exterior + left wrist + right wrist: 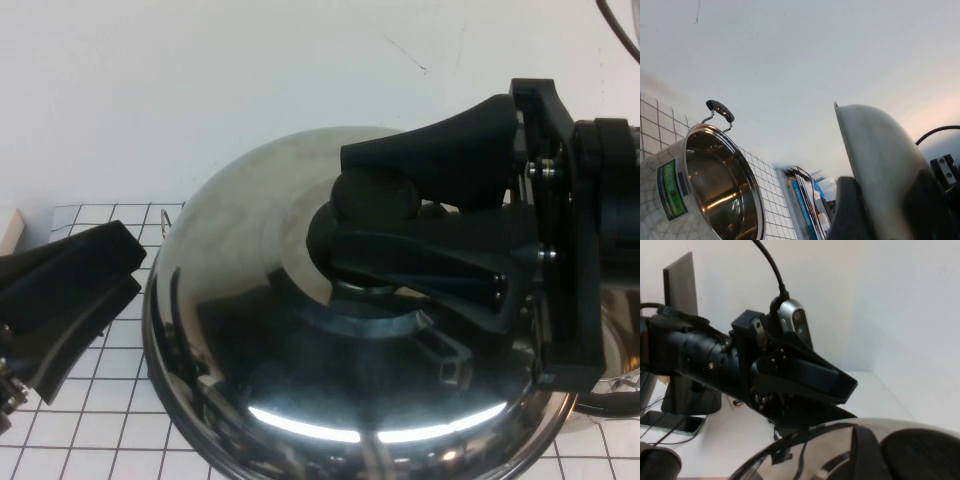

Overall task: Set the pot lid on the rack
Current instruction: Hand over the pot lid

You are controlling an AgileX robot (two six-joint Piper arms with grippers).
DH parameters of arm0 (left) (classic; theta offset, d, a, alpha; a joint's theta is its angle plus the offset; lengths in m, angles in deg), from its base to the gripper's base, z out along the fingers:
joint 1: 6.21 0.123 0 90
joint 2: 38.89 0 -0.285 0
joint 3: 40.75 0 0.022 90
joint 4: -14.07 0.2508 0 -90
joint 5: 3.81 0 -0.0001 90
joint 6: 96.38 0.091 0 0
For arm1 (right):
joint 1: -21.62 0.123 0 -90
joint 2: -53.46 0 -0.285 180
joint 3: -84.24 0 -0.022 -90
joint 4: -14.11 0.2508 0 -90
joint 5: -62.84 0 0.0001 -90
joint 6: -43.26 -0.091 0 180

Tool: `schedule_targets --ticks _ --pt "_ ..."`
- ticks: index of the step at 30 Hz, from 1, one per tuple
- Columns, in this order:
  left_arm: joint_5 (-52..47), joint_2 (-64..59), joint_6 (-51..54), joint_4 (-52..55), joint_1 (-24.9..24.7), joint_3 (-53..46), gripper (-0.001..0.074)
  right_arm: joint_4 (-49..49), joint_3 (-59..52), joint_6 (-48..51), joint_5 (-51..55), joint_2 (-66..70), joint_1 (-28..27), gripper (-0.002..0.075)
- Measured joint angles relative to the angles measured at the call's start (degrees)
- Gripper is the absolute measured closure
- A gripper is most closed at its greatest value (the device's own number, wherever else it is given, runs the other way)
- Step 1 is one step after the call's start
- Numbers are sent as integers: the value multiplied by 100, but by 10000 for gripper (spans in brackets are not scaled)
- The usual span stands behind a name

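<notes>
I see the pot lid (300,330) filling the centre and lower part of the high view, lifted close to the camera with its domed steel face toward me. My right end effector (375,225) reaches in from the right of the frame, clenched on the lid's black knob (372,200), one finger above it and one below. My left end effector (85,290) sits at the left edge of the frame, just beside the lid's rim; its two fingers stand a little apart with nothing between them there. In the left wrist view the lid (880,165) shows edge-on at the lower right of the frame, and the steel pot (710,185) sits at the lower left on the gridded tabletop (652,125), one black handle (720,111) raised above its rim. I cannot make out the rack in any view.
</notes>
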Motion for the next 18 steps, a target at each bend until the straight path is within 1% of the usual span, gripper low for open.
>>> schedule_targets --ticks 8,13,18 --pt "-169 0 -13 -9 0 0 328 0 12 40 -79 2 0 374" --pt "-259 0 -378 -9 0 0 329 -8 98 40 -79 12 0 374" --pt "-259 0 -483 -9 0 0 329 -8 205 40 -43 31 0 374"
